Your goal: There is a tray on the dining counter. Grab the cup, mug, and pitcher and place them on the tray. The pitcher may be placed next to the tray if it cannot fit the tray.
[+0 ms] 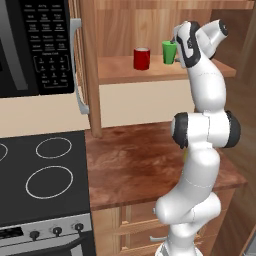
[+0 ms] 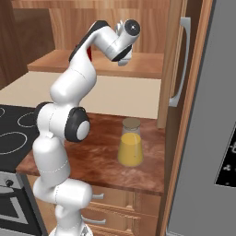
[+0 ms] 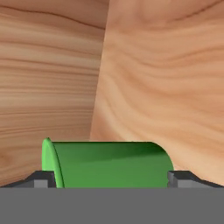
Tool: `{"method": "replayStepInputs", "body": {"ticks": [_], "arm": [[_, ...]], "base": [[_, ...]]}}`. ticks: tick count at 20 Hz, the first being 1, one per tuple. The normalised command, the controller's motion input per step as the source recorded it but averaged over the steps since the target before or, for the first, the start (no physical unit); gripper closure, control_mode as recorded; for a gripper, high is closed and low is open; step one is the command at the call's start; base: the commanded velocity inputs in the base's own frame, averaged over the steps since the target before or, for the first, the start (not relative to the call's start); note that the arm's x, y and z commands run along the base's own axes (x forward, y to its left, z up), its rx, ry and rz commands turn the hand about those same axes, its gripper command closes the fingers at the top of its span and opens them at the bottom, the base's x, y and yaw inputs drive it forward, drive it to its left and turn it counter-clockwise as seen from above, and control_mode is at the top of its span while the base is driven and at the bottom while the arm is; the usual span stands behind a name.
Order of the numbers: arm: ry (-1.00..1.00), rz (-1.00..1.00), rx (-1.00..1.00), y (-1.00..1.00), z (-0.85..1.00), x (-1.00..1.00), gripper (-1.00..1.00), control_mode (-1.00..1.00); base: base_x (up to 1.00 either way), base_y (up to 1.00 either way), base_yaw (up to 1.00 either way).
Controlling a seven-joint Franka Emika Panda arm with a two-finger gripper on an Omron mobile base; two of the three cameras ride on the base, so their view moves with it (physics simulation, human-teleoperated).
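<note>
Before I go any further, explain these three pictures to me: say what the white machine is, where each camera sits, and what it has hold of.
The white machine is a robot arm on a base that can drive, in a rendered kitchen. Two pictures come from cameras on that base, behind the arm to its left and right. The third comes from a camera on the hand, looking along the gripper.

On a wooden shelf stand a red mug and a green cup. On the counter below, beside a black stovetop, stands a pitcher of orange liquid.

The gripper is closed, one finger on each side of the cup. The cup is held.
</note>
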Motion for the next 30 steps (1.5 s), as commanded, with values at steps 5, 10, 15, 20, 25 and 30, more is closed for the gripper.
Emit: {"method": "replayStepInputs", "body": {"ticks": [5,10,15,20,25,30], "arm": [[0.00,0.00,0.00,0.00,-0.05,0.00,-1.00,-1.00],[0.00,0.00,0.00,0.00,0.00,0.00,-1.00,-1.00],[0.00,0.00,-0.01,0.00,0.00,0.00,-1.00,-1.00],[0.00,0.00,0.00,0.00,0.00,0.00,1.00,-1.00],[0.00,0.00,0.00,0.00,0.00,0.00,1.00,-1.00],[0.00,0.00,0.00,0.00,0.00,0.00,1.00,-1.00]], "base": [[0.00,0.00,0.00],[0.00,0.00,0.00],[0.00,0.00,0.00],[0.00,0.00,0.00],[0.00,0.00,0.00],[0.00,0.00,0.00]]}}
